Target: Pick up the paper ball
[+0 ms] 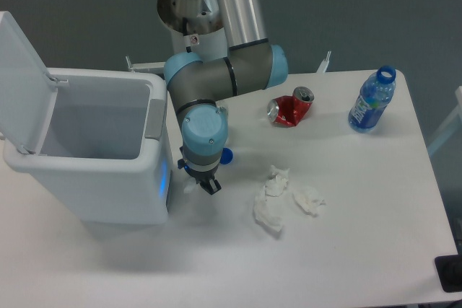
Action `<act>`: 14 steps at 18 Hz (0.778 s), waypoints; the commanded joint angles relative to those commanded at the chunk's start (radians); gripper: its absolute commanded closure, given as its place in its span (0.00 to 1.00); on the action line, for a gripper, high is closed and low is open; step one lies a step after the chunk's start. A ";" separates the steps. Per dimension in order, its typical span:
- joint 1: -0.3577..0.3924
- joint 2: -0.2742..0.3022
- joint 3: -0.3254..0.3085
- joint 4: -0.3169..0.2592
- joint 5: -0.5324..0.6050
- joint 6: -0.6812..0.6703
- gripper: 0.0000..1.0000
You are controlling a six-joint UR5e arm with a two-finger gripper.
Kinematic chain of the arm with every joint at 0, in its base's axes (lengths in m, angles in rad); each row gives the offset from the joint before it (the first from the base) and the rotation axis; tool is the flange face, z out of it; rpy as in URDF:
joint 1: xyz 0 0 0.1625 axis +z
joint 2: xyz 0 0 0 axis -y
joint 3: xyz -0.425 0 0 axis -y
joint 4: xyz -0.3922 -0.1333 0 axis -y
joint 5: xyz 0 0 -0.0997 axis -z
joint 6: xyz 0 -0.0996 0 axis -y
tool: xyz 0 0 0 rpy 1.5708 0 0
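Crumpled white paper lies on the table right of centre: a longer wad [270, 198] and a smaller wad [309, 199] beside it. My gripper [204, 184] points straight down beside the right wall of the white bin, about a hand's width left of the paper and apart from it. Its dark fingertips [211, 185] are seen from above. A small pale lump [189, 185] shows at their left side. I cannot tell whether it is paper in the fingers or how wide the jaws stand.
A white bin [155, 117] with its lid open stands at the left, close to my wrist. A blue cap [227, 154] lies behind the gripper. A crushed red can [290, 109] and a blue bottle [372, 99] stand at the back right.
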 joint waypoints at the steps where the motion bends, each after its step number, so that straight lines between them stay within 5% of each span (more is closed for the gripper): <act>1: 0.015 0.006 0.029 -0.009 0.000 -0.002 1.00; 9: 0.107 -0.031 0.281 -0.086 0.097 -0.002 1.00; 14: 0.219 -0.044 0.371 -0.133 0.080 0.011 1.00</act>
